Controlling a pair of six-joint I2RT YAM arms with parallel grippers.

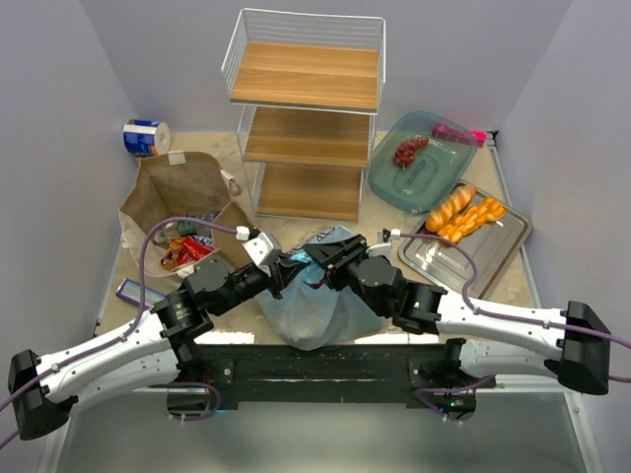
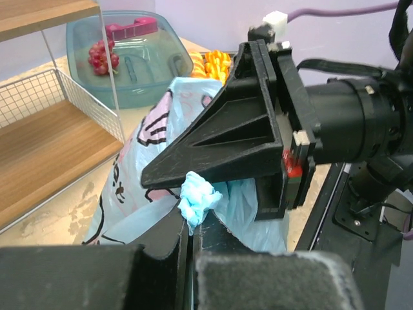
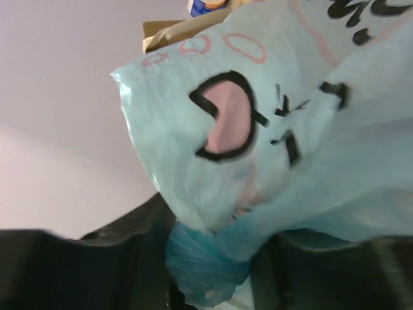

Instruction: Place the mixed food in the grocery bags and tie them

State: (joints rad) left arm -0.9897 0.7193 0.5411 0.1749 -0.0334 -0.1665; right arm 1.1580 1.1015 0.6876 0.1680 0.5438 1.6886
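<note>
The light-blue plastic grocery bag (image 1: 314, 307) with printed figures sits at the table's near middle, between both arms. My left gripper (image 1: 286, 268) (image 2: 191, 226) is shut on a bunched tuft of the bag's top (image 2: 197, 199). My right gripper (image 1: 318, 258) (image 3: 216, 258) faces it from the right, its jaws closing around a twisted neck of the bag (image 3: 213, 268). The brown paper grocery bag (image 1: 182, 197) stands open at the left, with a red snack packet (image 1: 187, 251) and other food inside. Orange-brown breads (image 1: 463, 215) (image 2: 216, 63) lie on a metal tray.
A wire rack with wooden shelves (image 1: 308, 113) stands at the back middle. A teal dish (image 1: 434, 177) (image 2: 139, 84) at the back right holds a red lumpy item (image 1: 410, 150). A blue-and-white roll (image 1: 146, 136) lies back left. The metal tray (image 1: 493, 251) sits right.
</note>
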